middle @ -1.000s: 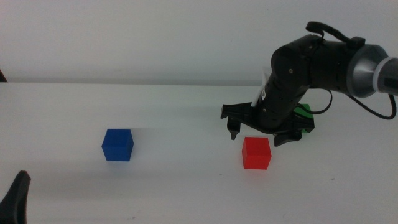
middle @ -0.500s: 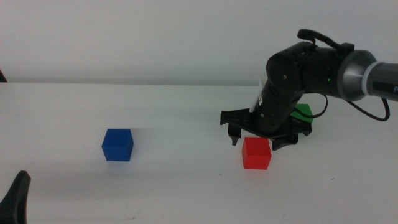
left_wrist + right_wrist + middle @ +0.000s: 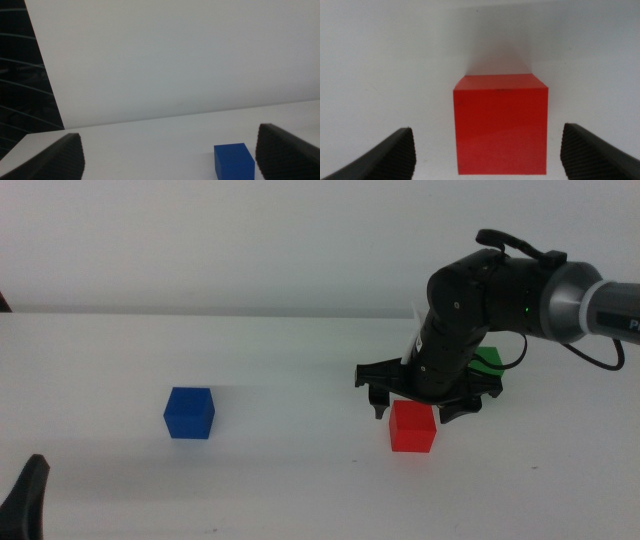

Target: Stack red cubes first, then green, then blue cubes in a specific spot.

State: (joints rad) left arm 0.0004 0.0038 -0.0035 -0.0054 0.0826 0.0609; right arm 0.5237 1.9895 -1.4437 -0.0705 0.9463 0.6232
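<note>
While the left gripper (image 3: 28, 498) waits at the near-left corner with its dark jaws spread wide, the right gripper (image 3: 424, 398) hangs just above the small matte bright red cube (image 3: 412, 426), jaws parted on either side of it and touching neither face. That red cube sits on the plain white tabletop (image 3: 290, 480), well apart from the small deep blue cube (image 3: 189, 412) to its left, and a sliver of the solid green cube (image 3: 487, 360) shows behind the right arm

Plain white table (image 3: 280, 480) w/ white wall (image 3: 250, 240) behind; dark slatted panel (image 3: 20, 90) at edge.
</note>
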